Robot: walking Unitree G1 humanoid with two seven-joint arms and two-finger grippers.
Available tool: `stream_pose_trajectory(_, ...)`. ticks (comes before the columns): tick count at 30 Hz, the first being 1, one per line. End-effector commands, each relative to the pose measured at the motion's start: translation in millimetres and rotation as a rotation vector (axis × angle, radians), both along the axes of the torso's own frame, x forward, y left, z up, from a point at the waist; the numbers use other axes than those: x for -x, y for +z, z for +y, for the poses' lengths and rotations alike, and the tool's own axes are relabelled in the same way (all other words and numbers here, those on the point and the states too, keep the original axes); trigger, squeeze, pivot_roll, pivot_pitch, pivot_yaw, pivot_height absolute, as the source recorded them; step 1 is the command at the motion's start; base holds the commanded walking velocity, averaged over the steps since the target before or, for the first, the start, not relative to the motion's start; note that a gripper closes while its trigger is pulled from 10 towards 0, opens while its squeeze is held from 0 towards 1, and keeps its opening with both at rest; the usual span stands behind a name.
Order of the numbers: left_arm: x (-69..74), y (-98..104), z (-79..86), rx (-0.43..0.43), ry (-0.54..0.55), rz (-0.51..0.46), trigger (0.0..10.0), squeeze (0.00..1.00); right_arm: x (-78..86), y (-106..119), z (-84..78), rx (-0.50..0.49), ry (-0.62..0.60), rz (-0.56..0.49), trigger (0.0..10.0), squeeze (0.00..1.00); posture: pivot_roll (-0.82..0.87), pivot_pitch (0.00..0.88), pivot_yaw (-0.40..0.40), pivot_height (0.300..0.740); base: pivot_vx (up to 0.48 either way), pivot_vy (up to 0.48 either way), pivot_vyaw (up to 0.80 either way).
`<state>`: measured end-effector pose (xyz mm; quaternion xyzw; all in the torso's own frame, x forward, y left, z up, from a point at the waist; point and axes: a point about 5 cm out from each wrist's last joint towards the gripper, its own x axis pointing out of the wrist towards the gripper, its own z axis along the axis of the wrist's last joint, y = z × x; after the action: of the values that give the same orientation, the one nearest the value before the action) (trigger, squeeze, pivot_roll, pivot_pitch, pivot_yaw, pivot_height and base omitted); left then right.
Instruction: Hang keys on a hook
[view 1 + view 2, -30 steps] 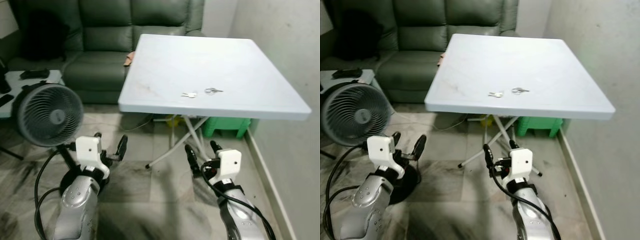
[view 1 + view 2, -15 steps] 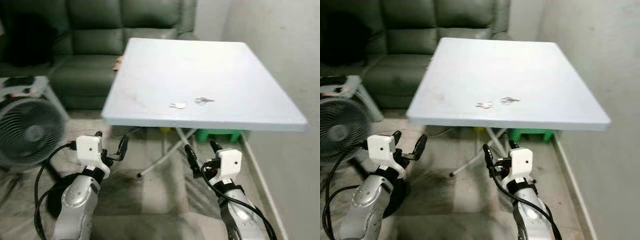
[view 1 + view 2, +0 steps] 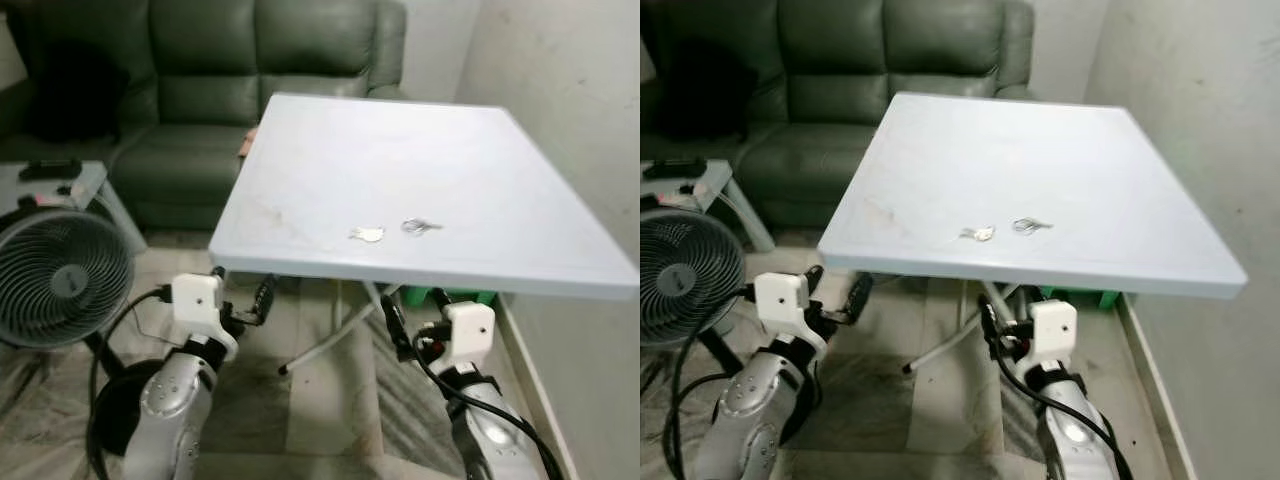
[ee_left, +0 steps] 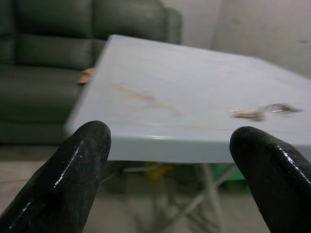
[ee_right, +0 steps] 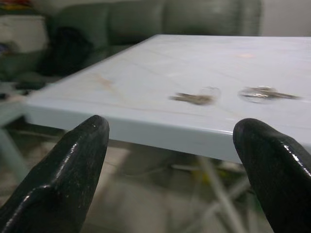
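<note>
- A round fan (image 3: 62, 280) stands on the floor at the far left, with a small side table (image 3: 50, 180) just behind it that has a dark object lying on top.
- A dark green sofa (image 3: 200, 90) runs along the back of the room, behind the fan and the white table.
- The left gripper (image 3: 240, 300) is held a little above table height, just in front of the near edge of the white table, toward its left corner. Its two black fingers (image 4: 68, 179) are spread wide apart and hold nothing.
- The white folding table (image 3: 330, 150) fills the middle, its crossed metal legs visible under the near edge.
- Two small sets of keys lie on the table top near the front edge: the left keys (image 3: 366, 235) and, just beside them on the right, the right keys (image 3: 420, 226) with a ring. The two are close but not touching.
- The right gripper (image 3: 412, 312) is also held a little above table height, in front of the table's near edge and short of the keys. Its fingers (image 5: 63, 179) are wide apart and empty.
- A green crate (image 3: 470, 296) sits on the floor under the table.
- A pale wall (image 3: 570, 120) closes the scene on the right.
</note>
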<state>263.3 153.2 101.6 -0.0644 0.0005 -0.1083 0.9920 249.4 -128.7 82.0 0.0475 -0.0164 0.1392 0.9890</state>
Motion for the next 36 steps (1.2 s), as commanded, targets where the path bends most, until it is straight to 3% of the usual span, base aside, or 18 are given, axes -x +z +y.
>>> stream_pose_trajectory(1, 0.2, 2.2, -3.4, 0.003, -0.005, -0.005, 10.0, 0.0, -0.1, 3.5, -6.1, 0.011, -0.012, -0.01, 10.0, 0.0, 0.02, 0.0, -0.008, 0.74, 0.0, 0.382, 0.0)
stream_pose_trajectory(9, -0.6, 2.7, -2.6, 0.007, 0.01, -0.005, 10.0, 0.0, 0.4, 3.4, -5.4, 0.012, -0.009, -0.008, 10.0, 0.0, 0.02, 0.0, -0.01, 0.74, 0.034, 0.325, 0.0)
stream_pose_trajectory(36, 0.6, 2.6, -6.2, 0.014, 0.038, 0.006, 10.0, 0.0, 3.2, 3.3, -5.3, 0.016, 0.0, 0.001, 10.0, 0.0, 0.02, 0.0, -0.017, 0.74, 0.412, 0.0, 0.0)
